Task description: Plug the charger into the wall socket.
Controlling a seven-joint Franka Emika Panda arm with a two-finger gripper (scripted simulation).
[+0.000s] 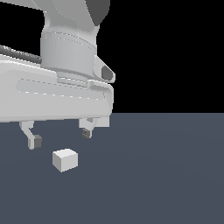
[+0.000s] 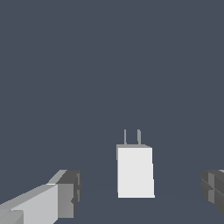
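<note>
Exterior view: one charger point(image 1: 65, 159), plain off-white block, lies on the dark grey-blue floor point(image 1: 166, 175), toward the exterior view's left. No edge or corner of the floor is visible, so it can't be placed against one. The gripper point(image 1: 61, 137) hangs just above and slightly behind it, jaws spread wide, nothing between them. Two fingers point(image 1: 31, 136) with dark pads are visible, neither touching the block. The big white arm body fills the upper left of the exterior view, black background behind.

Wrist view: charger point(image 2: 135, 172) sits between the two fingertips point(image 2: 66, 194), clear gaps on both sides. Two thin metal prongs point(image 2: 132, 136) stick out of its far end, parallel, pointing away from the camera. The gripper point(image 2: 142, 192) is wide open here too, with the second pad only partly in frame.

Nothing else lies on the floor near the block, and nothing stands between the fingers and it. The wall socket is partly visible in the exterior view, behind the right-hand finger. No brand, label or writing on the charger or arm.
</note>
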